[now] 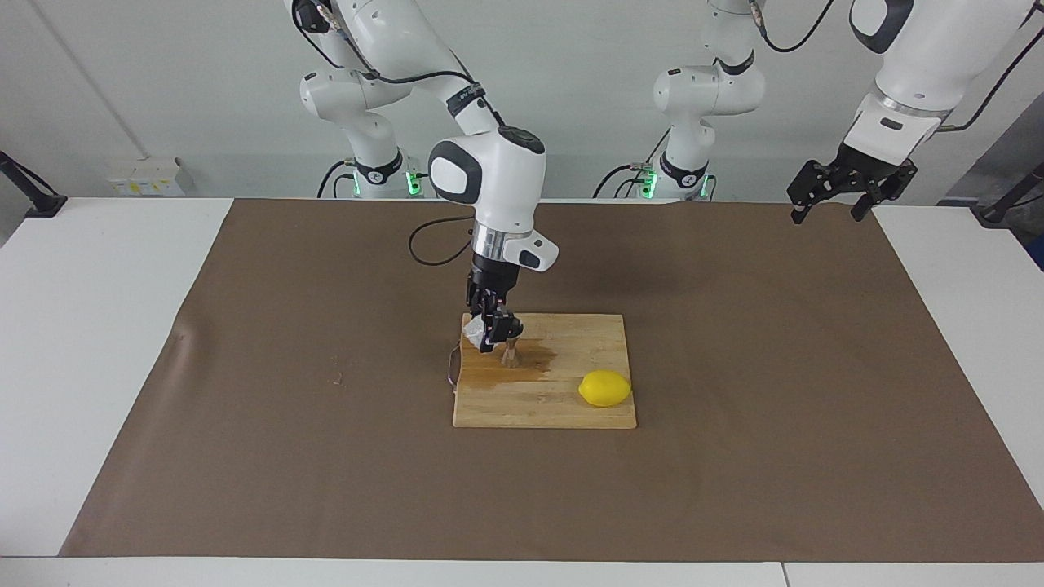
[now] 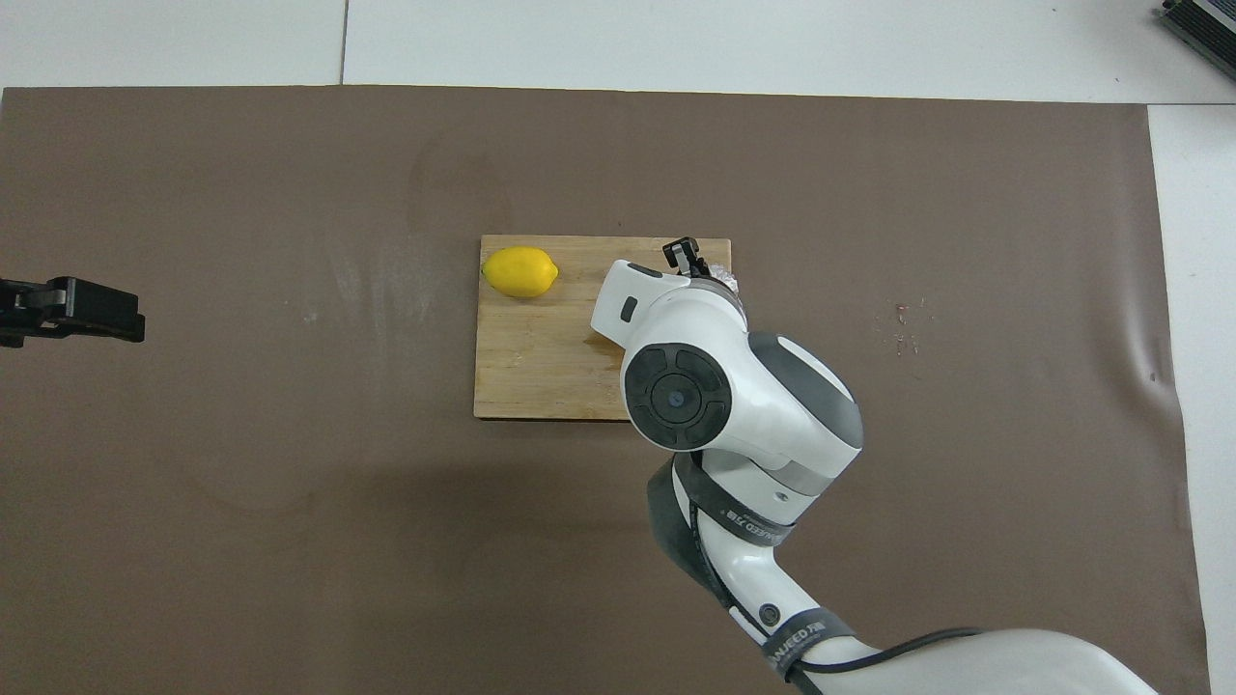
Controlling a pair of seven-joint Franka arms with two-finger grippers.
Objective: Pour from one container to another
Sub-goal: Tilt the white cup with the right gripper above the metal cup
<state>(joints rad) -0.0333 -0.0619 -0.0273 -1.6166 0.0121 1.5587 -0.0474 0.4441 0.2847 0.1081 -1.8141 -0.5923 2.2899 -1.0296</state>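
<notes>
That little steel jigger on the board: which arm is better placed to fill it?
The right. Its gripper is shut on the whitish cup, tipped right over the jigger. The left gripper waits open, raised over the mat's edge at its own end.

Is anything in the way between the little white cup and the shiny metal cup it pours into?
Nothing visible. The right gripper holds the whitish cup right beside the steel jigger on the cutting board. The lemon sits off toward the left arm's end. The left gripper waits there, open.
</notes>
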